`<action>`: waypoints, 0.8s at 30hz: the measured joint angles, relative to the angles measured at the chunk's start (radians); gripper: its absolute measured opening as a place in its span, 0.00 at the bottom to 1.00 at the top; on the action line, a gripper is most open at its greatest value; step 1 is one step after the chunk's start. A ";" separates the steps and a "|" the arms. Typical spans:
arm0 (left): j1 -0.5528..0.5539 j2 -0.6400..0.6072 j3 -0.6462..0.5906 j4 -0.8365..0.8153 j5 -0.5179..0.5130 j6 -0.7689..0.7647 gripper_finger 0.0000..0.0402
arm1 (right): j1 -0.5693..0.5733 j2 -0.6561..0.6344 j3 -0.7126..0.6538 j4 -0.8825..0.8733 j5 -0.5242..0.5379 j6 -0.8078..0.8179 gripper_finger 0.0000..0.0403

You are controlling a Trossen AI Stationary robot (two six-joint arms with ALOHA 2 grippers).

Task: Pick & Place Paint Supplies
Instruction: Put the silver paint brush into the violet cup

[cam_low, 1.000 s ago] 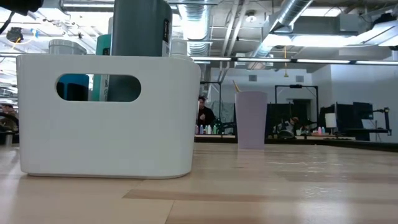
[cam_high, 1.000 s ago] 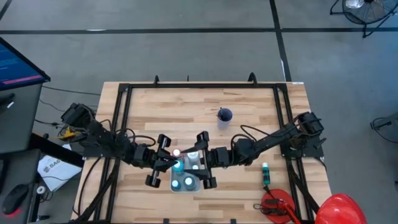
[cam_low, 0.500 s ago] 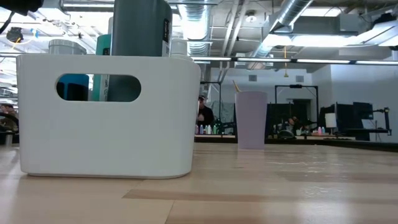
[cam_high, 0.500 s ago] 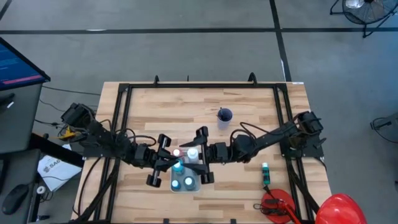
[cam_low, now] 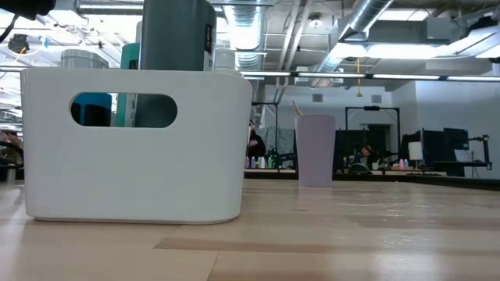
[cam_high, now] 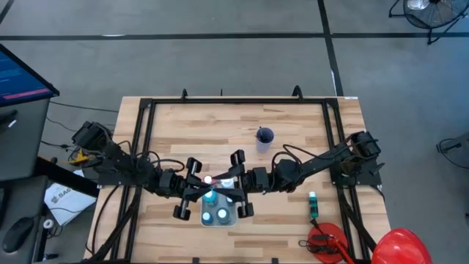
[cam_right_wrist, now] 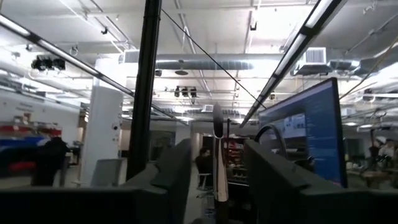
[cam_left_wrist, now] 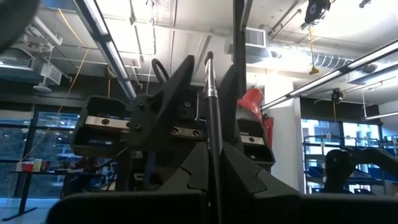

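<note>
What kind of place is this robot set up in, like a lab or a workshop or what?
Probably an open-plan robotics lab or industrial workspace. The low view shows exposed ceiling ducts and more benches with small bottles behind; the high view shows a wooden table in a black frame on a bare concrete floor.

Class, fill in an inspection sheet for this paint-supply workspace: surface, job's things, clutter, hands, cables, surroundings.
Surface: wooden table, dark frame rails along its edges.
Job's things: white bin holding paint bottles; one loose bottle near the table's right edge; a thin brush between both hands.
Clutter: purple cup; red desk lamp at the table's corner.
Hands: left hand shut on the brush; right hand open around it, both over the bin.
Cables: cable loops on both arms.
Surroundings: monitor beside the table; a distant person.
</note>
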 joint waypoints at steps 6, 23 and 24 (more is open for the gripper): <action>0.000 0.000 0.000 -0.001 0.001 0.000 0.01 | -0.001 0.000 0.000 0.002 0.000 0.046 0.12; -0.017 -0.019 0.011 -0.075 -0.166 0.003 0.40 | 0.001 -0.007 0.000 -0.039 0.085 0.017 0.01; -0.024 -0.033 0.013 -0.098 -0.197 0.011 0.45 | 0.005 -0.008 0.000 -0.045 0.112 0.001 0.01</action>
